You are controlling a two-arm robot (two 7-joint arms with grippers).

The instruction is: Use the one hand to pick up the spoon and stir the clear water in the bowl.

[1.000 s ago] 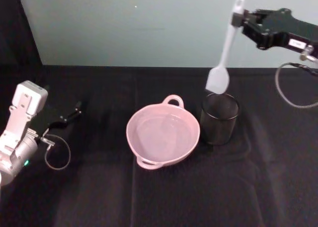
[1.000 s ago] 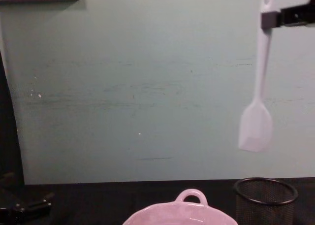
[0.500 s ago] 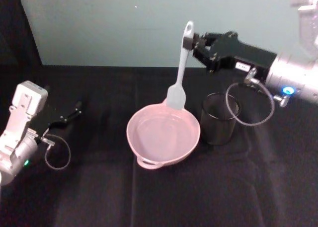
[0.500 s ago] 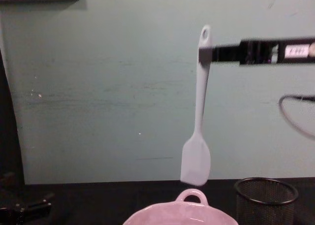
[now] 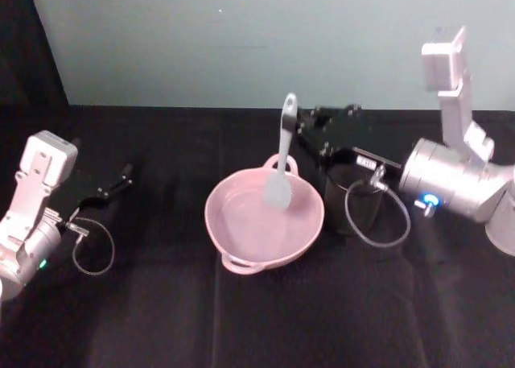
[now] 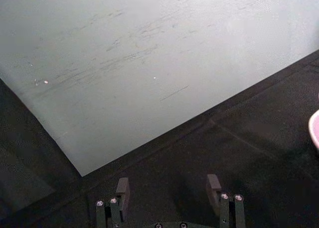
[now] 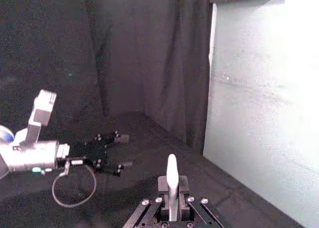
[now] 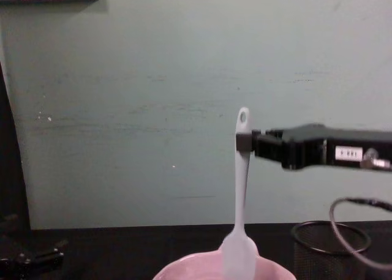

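The white spoon (image 5: 283, 146) hangs upright, its flat blade down inside the rim of the pink bowl (image 5: 216, 223) at the table's middle. My right gripper (image 5: 300, 130) is shut on the spoon's handle just below the oval hole. It reaches in from the right above the bowl's far side. The chest view shows the spoon (image 8: 243, 182) gripped by the right gripper (image 8: 245, 142), with the blade dipping into the bowl (image 8: 196, 268). In the right wrist view the handle (image 7: 171, 178) stands between the fingers. My left gripper (image 5: 125, 176) rests open at the far left.
A black wire-mesh cup (image 5: 358, 211) stands just right of the bowl, under the right arm, and a cable loop (image 5: 374, 219) hangs in front of it. The mesh cup (image 8: 327, 240) sits at the chest view's lower right. A pale green wall runs behind the black table.
The right gripper has carried the spoon left from above the mesh cup to over the bowl, then down until the blade sits inside the bowl. The left arm has stayed still.
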